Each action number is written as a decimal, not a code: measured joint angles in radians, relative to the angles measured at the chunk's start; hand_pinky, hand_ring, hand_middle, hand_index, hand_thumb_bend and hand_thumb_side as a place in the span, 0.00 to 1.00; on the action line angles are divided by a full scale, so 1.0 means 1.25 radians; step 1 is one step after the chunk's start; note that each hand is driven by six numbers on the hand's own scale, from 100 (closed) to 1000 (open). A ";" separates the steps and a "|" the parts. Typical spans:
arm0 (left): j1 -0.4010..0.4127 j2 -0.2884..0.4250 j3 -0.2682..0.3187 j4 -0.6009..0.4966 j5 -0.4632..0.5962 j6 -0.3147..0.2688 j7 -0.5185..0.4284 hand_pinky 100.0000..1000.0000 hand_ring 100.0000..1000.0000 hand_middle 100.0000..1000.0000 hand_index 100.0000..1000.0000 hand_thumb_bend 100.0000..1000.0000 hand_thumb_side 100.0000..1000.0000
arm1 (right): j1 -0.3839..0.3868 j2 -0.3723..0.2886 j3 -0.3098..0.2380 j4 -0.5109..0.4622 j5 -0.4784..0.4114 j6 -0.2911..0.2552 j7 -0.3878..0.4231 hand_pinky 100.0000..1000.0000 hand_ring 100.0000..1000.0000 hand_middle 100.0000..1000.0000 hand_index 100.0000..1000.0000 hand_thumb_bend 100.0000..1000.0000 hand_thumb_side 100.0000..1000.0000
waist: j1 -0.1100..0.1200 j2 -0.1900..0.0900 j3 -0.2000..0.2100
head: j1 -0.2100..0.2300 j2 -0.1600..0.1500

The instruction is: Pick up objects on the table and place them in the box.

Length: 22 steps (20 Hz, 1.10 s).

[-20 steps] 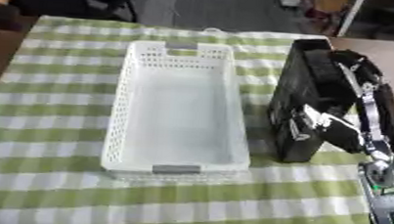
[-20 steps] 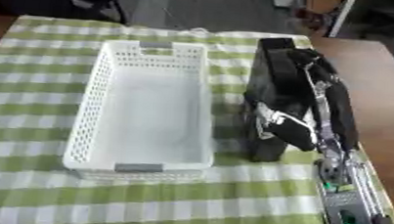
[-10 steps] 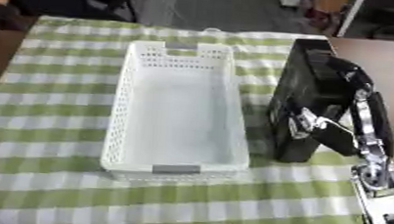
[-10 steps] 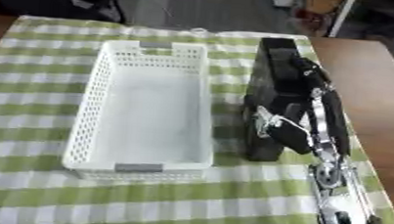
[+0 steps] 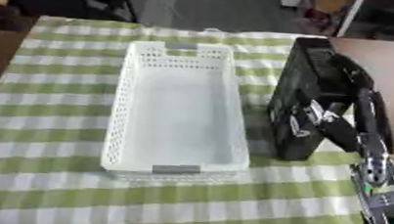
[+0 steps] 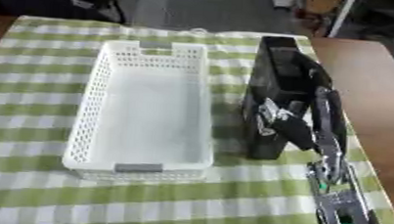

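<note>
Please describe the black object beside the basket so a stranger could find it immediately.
On the green checked tablecloth lies a long white perforated basket. Just right of it stands the black box, tall and narrow. The right hand rests against it.

Basket (image 5: 176, 108) at table's (image 5: 45, 124) middle, box (image 5: 300, 91) upright just right of it

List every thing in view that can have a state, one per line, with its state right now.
White basket: upright on the checked cloth, open-topped, nothing inside.
Black box: standing on the table to the right of the basket, apart from it, long side facing it.
Right hand: against the black box's near end; whether its fingers curl round it cannot be made out.
Left hand: not in view.
Checked cloth: spread flat.
</note>
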 measured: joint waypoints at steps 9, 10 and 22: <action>0.000 0.000 0.000 0.000 0.001 0.000 -0.001 0.61 0.63 0.75 0.77 0.55 0.75 | -0.001 0.000 0.000 0.000 0.008 -0.001 0.003 0.77 0.96 0.83 0.91 0.60 0.38 | 0.000 0.000 0.000 | 0.000 0.000; 0.000 0.000 0.000 0.000 0.001 -0.001 -0.001 0.61 0.63 0.75 0.77 0.55 0.75 | -0.001 0.000 0.000 0.000 0.009 0.000 0.003 0.76 0.95 0.83 0.91 0.59 0.33 | 0.000 0.000 0.000 | 0.000 0.000; 0.000 0.000 0.000 0.000 0.006 -0.001 -0.002 0.61 0.63 0.75 0.76 0.55 0.75 | -0.001 0.000 -0.001 -0.001 0.026 0.019 0.010 0.61 0.87 0.81 0.88 0.35 0.00 | 0.000 -0.001 0.000 | 0.000 0.000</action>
